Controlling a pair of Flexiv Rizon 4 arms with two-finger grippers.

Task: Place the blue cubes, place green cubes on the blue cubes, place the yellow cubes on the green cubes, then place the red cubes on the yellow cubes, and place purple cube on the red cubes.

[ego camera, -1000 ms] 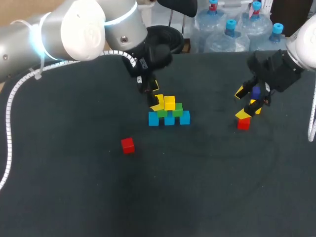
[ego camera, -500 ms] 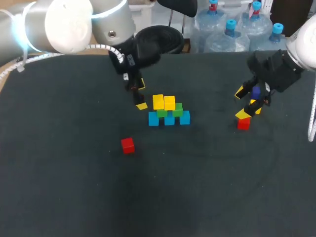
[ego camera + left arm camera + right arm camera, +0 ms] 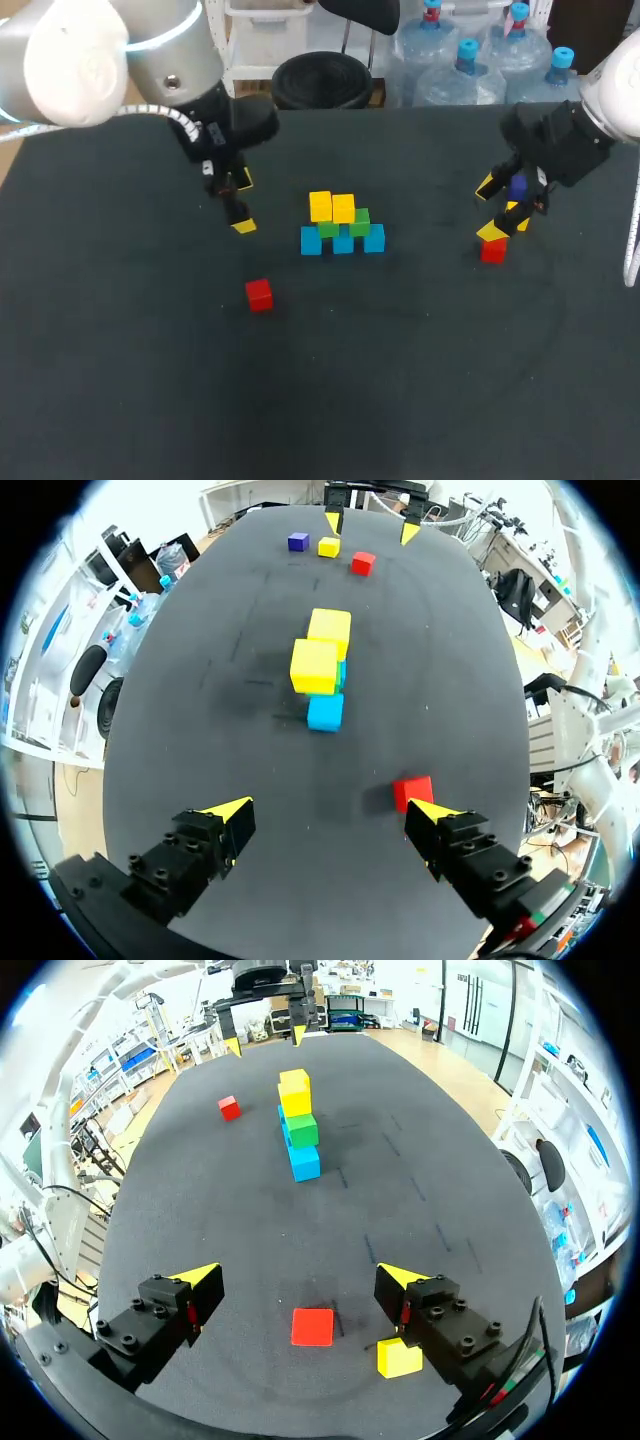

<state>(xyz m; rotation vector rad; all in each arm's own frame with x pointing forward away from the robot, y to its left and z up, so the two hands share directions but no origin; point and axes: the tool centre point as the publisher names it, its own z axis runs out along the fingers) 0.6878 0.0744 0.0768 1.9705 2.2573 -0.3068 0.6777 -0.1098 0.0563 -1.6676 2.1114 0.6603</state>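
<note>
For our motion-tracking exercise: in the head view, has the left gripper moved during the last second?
Yes. The left gripper has drawn leftward off the cube stack, where its tips were a second ago; the stack has stayed put.

Mid-worktop [image 3: 420,380]: three blue cubes [image 3: 342,240] in a row, two green cubes [image 3: 345,224] atop, two yellow cubes [image 3: 332,207] topping those. Red cube [image 3: 259,294] loose, front-left of stack. Over right: 2nd red cube [image 3: 363,563], spare yellow cube [image 3: 328,547], purple cube [image 3: 298,542], close together.

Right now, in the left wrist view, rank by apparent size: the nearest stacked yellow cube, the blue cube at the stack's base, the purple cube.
1. nearest yellow cube
2. blue cube, partly hidden
3. purple cube: it looks smallest but is farthest from the camera, so its true size may match.
</note>
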